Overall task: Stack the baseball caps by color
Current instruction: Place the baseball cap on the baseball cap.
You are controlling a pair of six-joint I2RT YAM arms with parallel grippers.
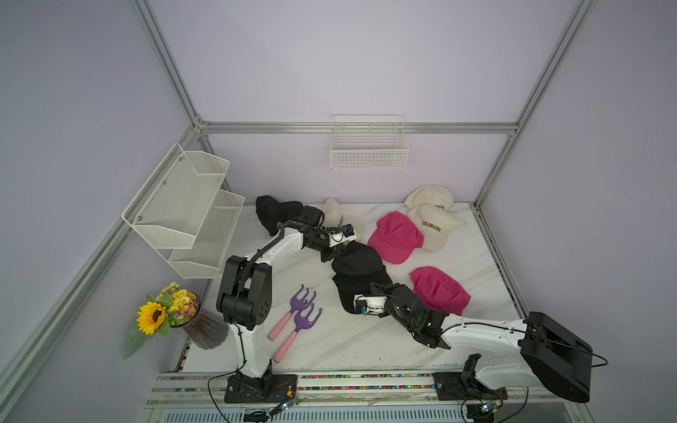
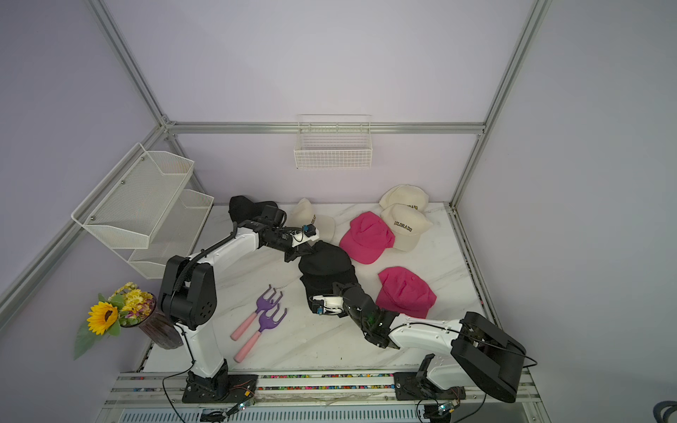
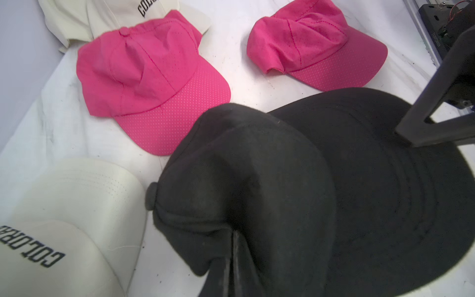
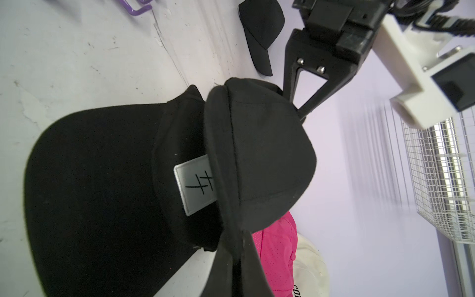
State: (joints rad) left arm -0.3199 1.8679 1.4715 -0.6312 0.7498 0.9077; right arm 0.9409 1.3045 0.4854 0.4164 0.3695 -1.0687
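- caps of three colours are spread on the table; the lower black cap is taken as the landmark.
- the top black cap is laid over the lower black cap's crown, with the patch there half covered. whether it rests on it or is held just above cannot be told.
- the left claw is closed on gathered fabric at the back of the top black cap's crown, on the side far from the lower black cap's brim.
- the right claw is closed on the top black cap's brim edge, above the lower black cap's front.
- the top black cap's long axis is thus strung from claw to claw. it is judged roughly in line with the lower black cap's crown-to-brim axis, but shifted toward the crown end.
- the coming move is judged to turn on that offset: the held cap would need to be drawn toward the lower brim, the right claw's side, before release, so that the crowns nest.
- the third black cap is seen well beyond the lower black cap's crown end, past the left arm, which is the nearer arm.
- a pink cap is seen near the lower black cap's side, and a second pink cap near its crown end. they are not yet stacked.
- cream caps are overlapped beyond the second pink cap, and a lone cream cap is seen past the crown end.
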